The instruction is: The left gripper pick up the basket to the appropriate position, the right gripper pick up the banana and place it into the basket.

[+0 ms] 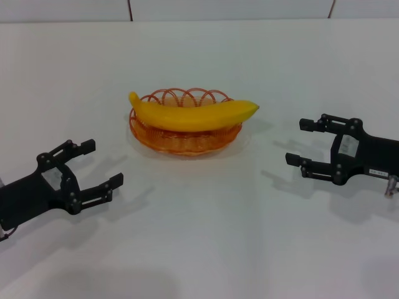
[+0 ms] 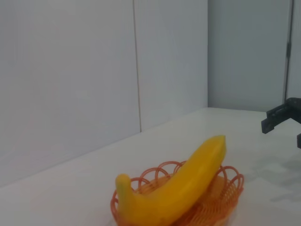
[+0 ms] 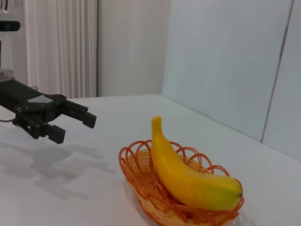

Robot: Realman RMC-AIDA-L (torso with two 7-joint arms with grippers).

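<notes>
Left gripper (image 1: pixel 100 166): near left of the table (image 1: pixel 206 237), hovering low over it; fingers spread apart and empty, pointing toward the centre; well apart from the basket.
Right gripper (image 1: pixel 302 142): on the right, near the middle depth of the table; fingers parted with nothing between them, tips aimed left at the basket; its white label shows on the black body; well apart from the banana.
Banana (image 1: pixel 190 114): lying across the basket, resting on the rim, stem end to the left and blunt tip overhanging the rim on the right; it already sits where the task wants it.
Banana handling: smooth, glossy, plastic-looking skin, so probably light, stiff and rather slippery; the thick middle looks like the safest place to close on, across the short width, since the tapered ends would likely squirt out.
Basket (image 1: pixel 144 132): orange woven wicker, shallow, at table centre, slightly far of both claws.
Basket handling: likely light and a little springy; the looped rim gives fingers something to hook; pinching the near-left rim seems best, lifting level so the banana does not roll off.
</notes>
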